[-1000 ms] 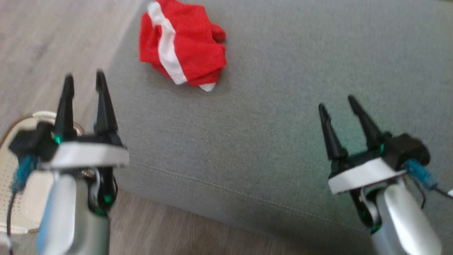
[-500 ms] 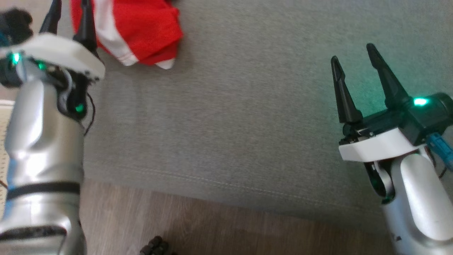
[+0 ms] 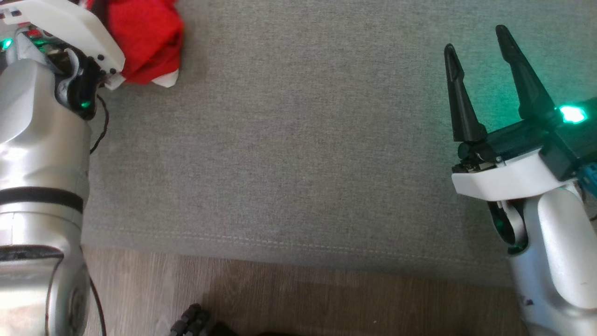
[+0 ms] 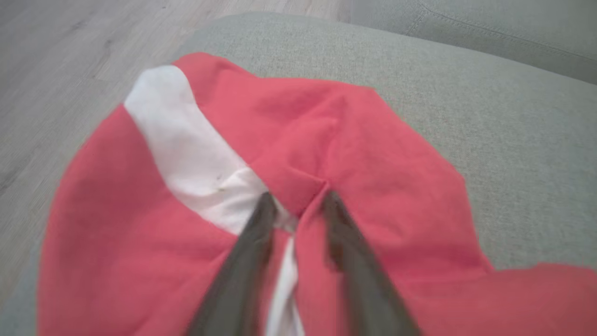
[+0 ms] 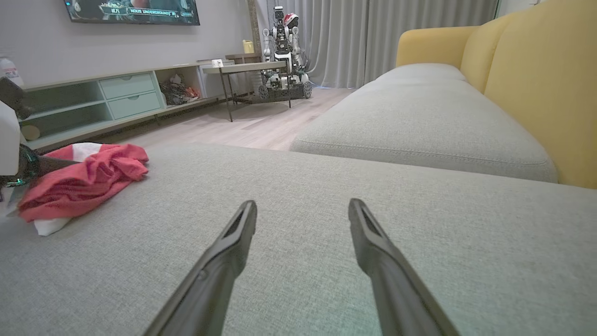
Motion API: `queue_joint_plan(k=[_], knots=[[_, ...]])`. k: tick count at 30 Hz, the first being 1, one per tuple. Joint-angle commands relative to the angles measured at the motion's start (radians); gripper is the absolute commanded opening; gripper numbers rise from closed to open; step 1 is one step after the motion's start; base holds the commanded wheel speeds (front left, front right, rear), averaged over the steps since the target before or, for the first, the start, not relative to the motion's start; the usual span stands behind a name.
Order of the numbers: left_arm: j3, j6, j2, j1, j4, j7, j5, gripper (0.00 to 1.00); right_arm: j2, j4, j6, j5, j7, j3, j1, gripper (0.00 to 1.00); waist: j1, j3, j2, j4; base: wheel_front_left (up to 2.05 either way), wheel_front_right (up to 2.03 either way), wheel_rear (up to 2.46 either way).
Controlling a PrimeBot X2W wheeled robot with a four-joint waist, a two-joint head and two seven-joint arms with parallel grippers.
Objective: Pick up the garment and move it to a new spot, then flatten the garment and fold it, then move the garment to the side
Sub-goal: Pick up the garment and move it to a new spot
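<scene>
- Locate garment (image 3: 144, 42) at 10 o'clock in head view: crumpled red heap with white stripe (image 4: 186, 154), resting on sofa seat (image 3: 298, 140) close to the seat's edge.
- Note left gripper (image 4: 296, 203) planted in the heap, jaws part-way apart, straddling a raised fold (image 4: 298, 186); cannot confirm a firm pinch.
- Note right gripper (image 3: 475, 37) spread wide and empty, hovering above bare seat, well apart from the heap at its 9 o'clock.
- Read stripe as running from 11 o'clock down to the fingertips in left wrist view.
- Treat left arm as nearer; judge the lift to depend on that fold sitting between the fingertips.
</scene>
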Motion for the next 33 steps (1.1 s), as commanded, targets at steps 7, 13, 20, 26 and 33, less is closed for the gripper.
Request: queue_joint_plan(k=[7,13,20,26,33], knots=[[0.015,-0.004,0.067,-0.038,0.023,-0.166,-0.008,0.0,0.026,-0.009,0.0,0.002,-0.013,0.013,0.006,1.0,-0.0002,-0.046,0.0,-0.003,0.0,0.0,0.0],[0.051,-0.003,0.054,-0.025,-0.043,-0.264,-0.035,0.0,0.041,0.03,0.0,0.019,-0.024,0.015,0.018,1.0,-0.0002,-0.134,0.0,0.004,0.0,0.0,0.0],[0.078,-0.002,-0.006,0.061,-0.317,-0.268,-0.017,0.0,0.058,0.07,0.0,0.036,-0.031,0.022,0.033,1.0,-0.0002,-0.229,0.0,-0.002,0.0,0.0,0.0],[0.029,-0.003,-0.089,0.141,-0.487,-0.268,-0.015,0.0,0.072,0.074,0.0,0.046,-0.033,0.028,0.036,1.0,-0.0002,-0.279,0.0,-0.037,0.0,0.0,0.0],[-0.07,0.029,-0.122,0.181,-0.577,-0.253,-0.042,0.0,0.084,0.051,0.0,0.051,-0.033,0.03,0.032,1.0,-0.0002,-0.283,0.0,-0.109,0.0,0.0,0.0]])
